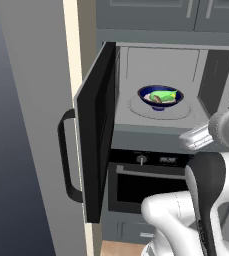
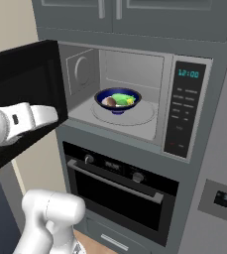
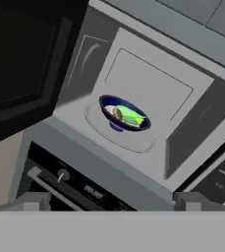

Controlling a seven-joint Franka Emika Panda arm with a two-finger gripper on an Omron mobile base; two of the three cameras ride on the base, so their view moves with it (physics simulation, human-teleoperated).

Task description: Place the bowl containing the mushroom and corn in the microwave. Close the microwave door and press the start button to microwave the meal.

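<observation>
Sitting at the centre of the turntable (image 2: 120,115) inside the microwave (image 2: 135,59), the bowl (image 2: 118,100) is carrying the corn (image 2: 122,98) and the mushroom (image 2: 109,101), with nothing gripping it. The gripper (image 3: 112,201) is hanging outside the cavity, below its front edge, with the jaws standing wide apart and empty, the tips showing at the bottom of the hand view. The door (image 1: 95,131) is standing swung out on the cavity's left side, its dark window face visible in the left base view and its curved handle (image 1: 68,155) pointing out to the left. By the look of it, the coming step is going for the bowl: the door's free edge is lying to the left of the jaws, so the reach will have to travel forward into the cavity.
</observation>
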